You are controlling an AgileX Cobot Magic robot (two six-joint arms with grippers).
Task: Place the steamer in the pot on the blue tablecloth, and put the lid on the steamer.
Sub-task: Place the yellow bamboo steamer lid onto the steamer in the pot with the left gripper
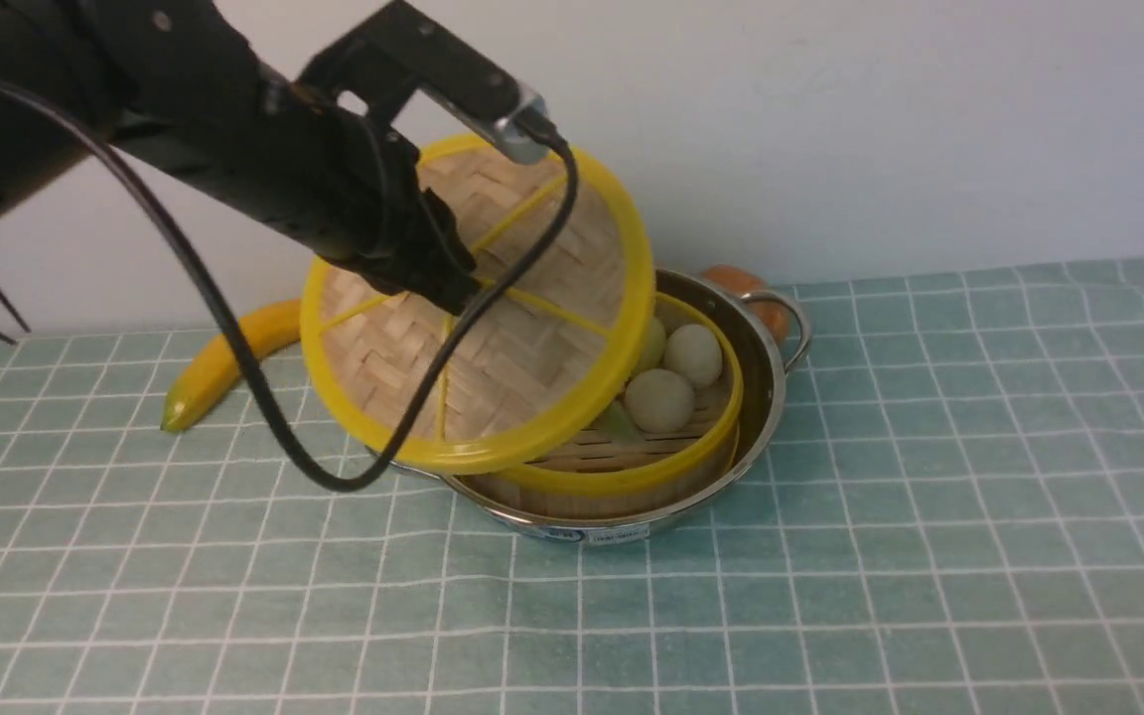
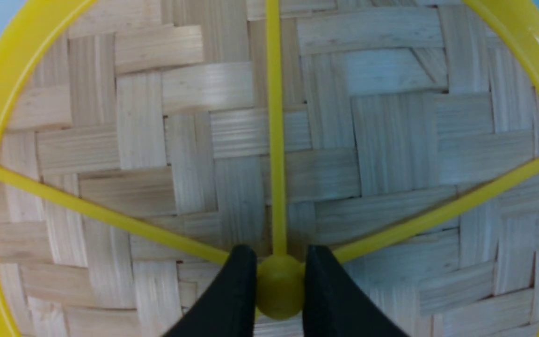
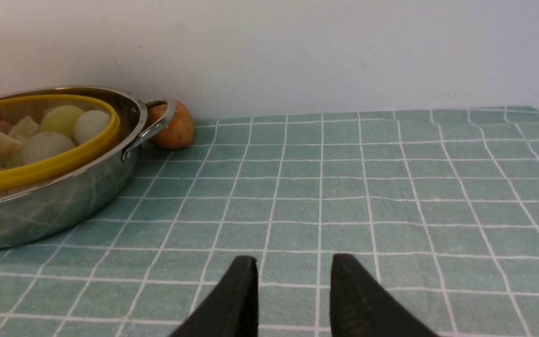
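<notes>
Knob between fingers, left wrist view only

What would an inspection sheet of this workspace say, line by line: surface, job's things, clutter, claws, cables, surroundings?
Surface: blue tablecloth with a white grid, lightly wrinkled.
Steamer: sits in the pot, toy food inside; yellow rim partly covered from view.
Lid: held tilted above the steamer's left part, not yet on it.
Clutter: banana left of the pot; orange-brown round item behind the pot's right handle.
Left claw: shut on the lid's knob.
Right claw: open, nothing between its fingertips.
Cables: dark cable loops from the left arm across the lid in the front view.
Surroundings: plain pale wall behind.
</notes>
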